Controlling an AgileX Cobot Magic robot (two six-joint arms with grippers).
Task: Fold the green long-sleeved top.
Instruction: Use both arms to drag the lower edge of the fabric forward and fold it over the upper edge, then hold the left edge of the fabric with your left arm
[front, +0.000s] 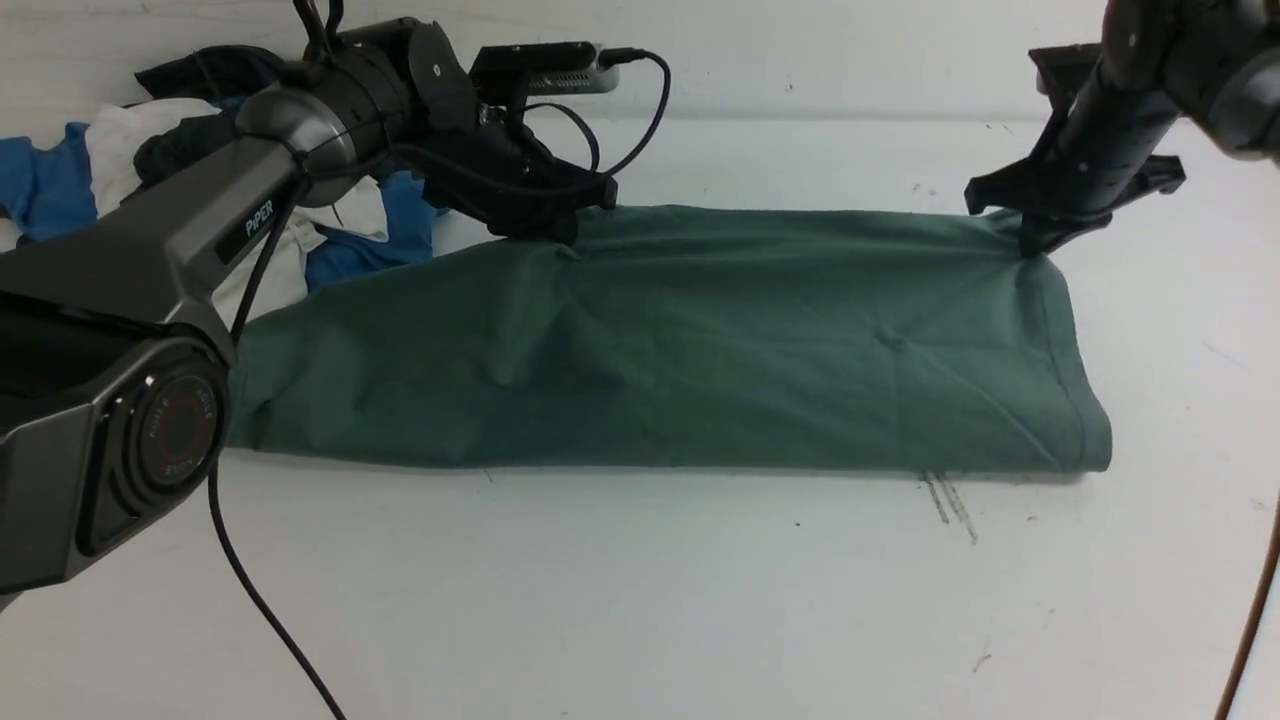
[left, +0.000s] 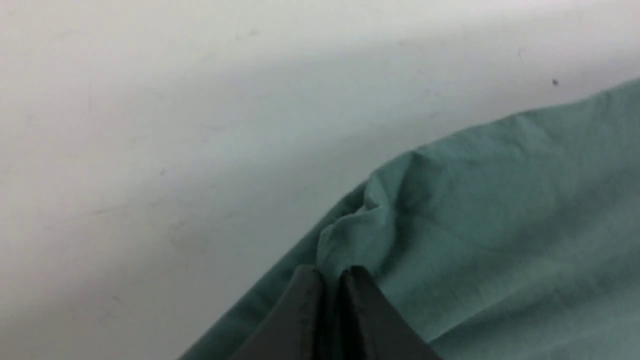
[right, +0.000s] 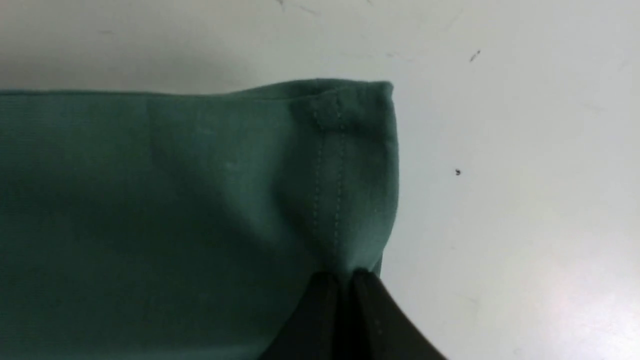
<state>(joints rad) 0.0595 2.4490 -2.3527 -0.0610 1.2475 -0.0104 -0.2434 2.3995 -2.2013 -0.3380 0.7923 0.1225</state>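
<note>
Because the green long-sleeved top (front: 700, 340) lies as 1 long folded band across the middle of the desk (front: 640, 600), the 2 arms hold its far edge at separate spots. In the front view the left pincer (front: 555, 232) sits on that edge left of the middle and the right pincer (front: 1030, 245) sits on the far right corner. I judge this hold lets the edge rise level and travel toward the near one. Bare desk lies in front of the near edge and off the right end. A heap of blue, white and dark garments (front: 340, 235) crowds the far left, near the left arm, so room is tighter there. In the left wrist view the fingers (left: 300, 310) stand almost together with cloth puckered at their tips. It seems pinched between them, though the contact itself is hidden, and open desk lies just beyond the fold. In the right wrist view the right arm's fingers (right: 320, 310) are closed on the top at the stitched hem (right: 330, 165), just inside the corner. The cloth is drawn taut toward the grip, with clear desk beside that edge.
</note>
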